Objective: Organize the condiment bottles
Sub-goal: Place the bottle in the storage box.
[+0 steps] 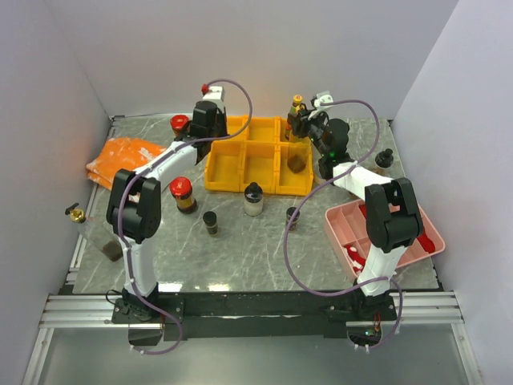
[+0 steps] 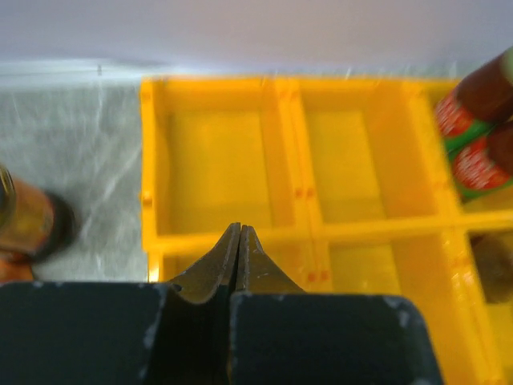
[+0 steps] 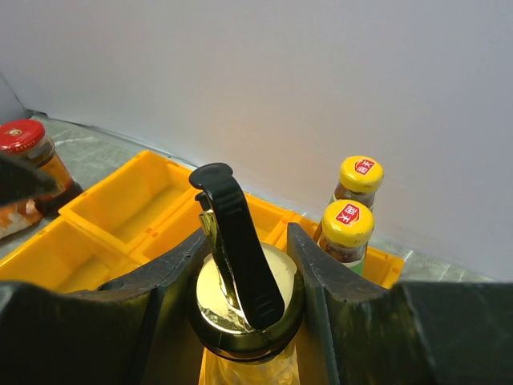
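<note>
My right gripper [image 3: 244,261] is shut on a clear condiment bottle with a gold cap and black pour lever [image 3: 240,301], over the back right of the yellow tray [image 1: 225,172]. Two yellow-capped bottles [image 3: 347,225] stand in the compartment just beyond it. My left gripper [image 2: 239,230] is shut and empty above the tray's back left compartment [image 2: 212,168]. A red-capped jar [image 1: 179,124] stands left of the tray. In front of it stand another red-capped jar [image 1: 183,193], a small dark bottle [image 1: 211,222], a black-capped jar [image 1: 253,198] and a second dark bottle [image 1: 292,216].
A pink tray [image 1: 417,216] with red and white packets sits at the right. An orange cloth [image 1: 120,157] lies at the left. A black-capped bottle [image 1: 385,156] stands near the right wall, and a gold-capped bottle [image 1: 76,212] stands by the left edge.
</note>
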